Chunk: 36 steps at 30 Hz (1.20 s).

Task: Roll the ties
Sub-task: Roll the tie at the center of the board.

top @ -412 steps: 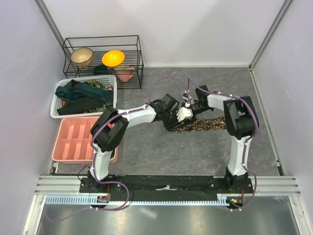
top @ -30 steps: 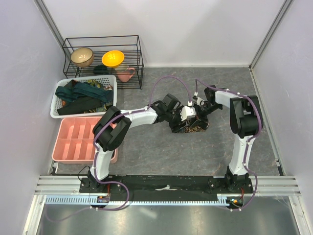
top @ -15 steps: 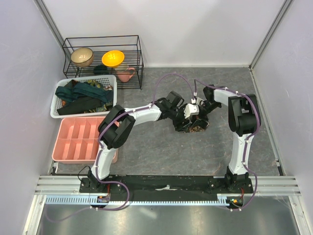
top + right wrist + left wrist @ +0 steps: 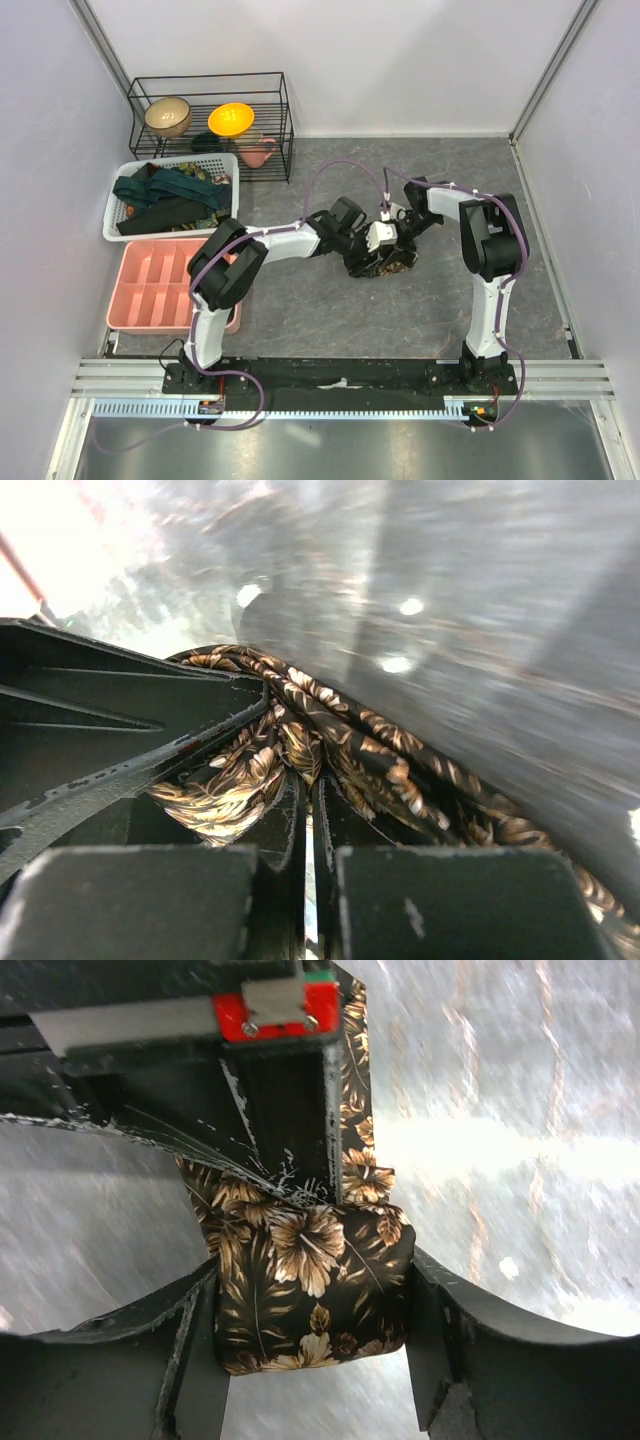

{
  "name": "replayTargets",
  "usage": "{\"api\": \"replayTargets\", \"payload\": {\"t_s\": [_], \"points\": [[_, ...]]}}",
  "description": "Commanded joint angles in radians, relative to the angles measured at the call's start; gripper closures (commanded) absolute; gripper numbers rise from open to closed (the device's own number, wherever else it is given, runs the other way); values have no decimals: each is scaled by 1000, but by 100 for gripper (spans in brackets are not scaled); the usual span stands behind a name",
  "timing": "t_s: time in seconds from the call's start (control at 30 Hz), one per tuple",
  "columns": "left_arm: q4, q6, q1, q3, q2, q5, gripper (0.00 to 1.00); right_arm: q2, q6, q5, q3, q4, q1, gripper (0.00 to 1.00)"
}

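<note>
The brown-and-tan floral tie (image 4: 388, 262) is partly coiled on the grey table, mid-table. My left gripper (image 4: 368, 262) reaches in from the left. In the left wrist view the coil (image 4: 300, 1300) sits between its fingers (image 4: 312, 1265), touching both. My right gripper (image 4: 398, 240) comes from the right. In the right wrist view its fingers (image 4: 310, 775) are almost together, with the tie's fabric (image 4: 330, 730) bunched at their tips. Its finger (image 4: 285, 1110) enters the coil from above in the left wrist view. Teal and black ties (image 4: 165, 195) lie in the basket.
A white mesh basket (image 4: 112, 215) stands at the left, with a pink compartment tray (image 4: 160, 285) in front of it. A black wire rack (image 4: 210, 120) at the back left holds a tan bowl, a yellow bowl and a pink cup (image 4: 258, 153).
The tie, earlier a strip trailing to the right, is now partly coiled. Over the last second both grippers and the coil shifted slightly left.
</note>
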State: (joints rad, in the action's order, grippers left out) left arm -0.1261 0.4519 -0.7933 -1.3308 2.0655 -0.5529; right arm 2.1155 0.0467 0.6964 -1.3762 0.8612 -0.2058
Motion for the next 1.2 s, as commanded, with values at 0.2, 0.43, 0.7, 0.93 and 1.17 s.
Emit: {"api": "replayTargets", "payload": {"t_s": [0.2, 0.43, 0.7, 0.93, 1.17], "points": [[304, -101, 11, 202, -59, -21, 33, 74, 39, -138, 80, -162, -49, 100], [313, -105, -4, 194, -44, -4, 45, 83, 76, -124, 85, -208, -64, 100], [132, 23, -32, 163, -36, 204, 64, 72, 67, -104, 68, -194, -69, 100], [-188, 108, -34, 39, 21, 281, 91, 12, 15, -51, 28, -114, -52, 79], [-375, 119, -41, -76, 84, 300, 96, -17, -69, 50, -40, 24, 22, 62]]}}
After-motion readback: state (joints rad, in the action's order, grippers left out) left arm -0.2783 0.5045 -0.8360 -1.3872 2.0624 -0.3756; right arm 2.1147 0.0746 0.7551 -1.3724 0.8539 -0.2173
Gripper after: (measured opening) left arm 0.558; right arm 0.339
